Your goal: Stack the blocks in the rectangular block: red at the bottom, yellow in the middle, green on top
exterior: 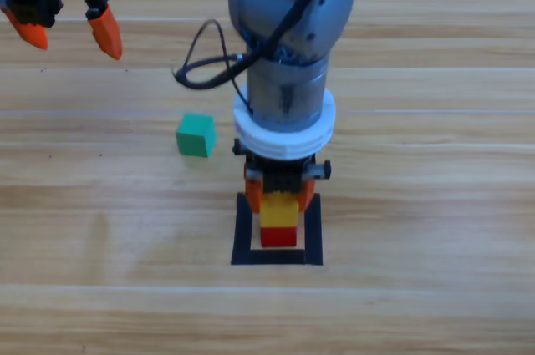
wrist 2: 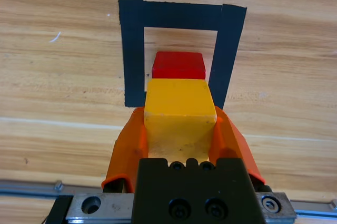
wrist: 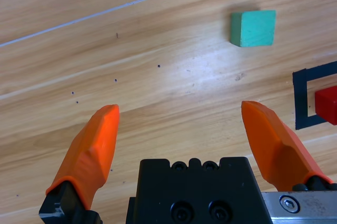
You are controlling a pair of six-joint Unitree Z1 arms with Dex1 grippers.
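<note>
Right pincer (wrist 2: 180, 129) clamps the small yellow cube (wrist 2: 180, 109); centre it squarely over the matte red cube (wrist 2: 178, 65), seemingly offset, before releasing.

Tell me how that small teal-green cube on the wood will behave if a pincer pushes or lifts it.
The small teal-green cube looks rigid with flat faces, so it should probably slide rather than roll. Its square sides likely suit a two-jaw grip. It seems light, so a nudge may skew it.

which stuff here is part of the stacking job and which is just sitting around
Part of the job:
- red cube, inside the tape square
- yellow cube, held by the right gripper over the red one
- green cube, on the table to the left

Just there:
- left gripper, open, waiting at top left
- black cable
</note>
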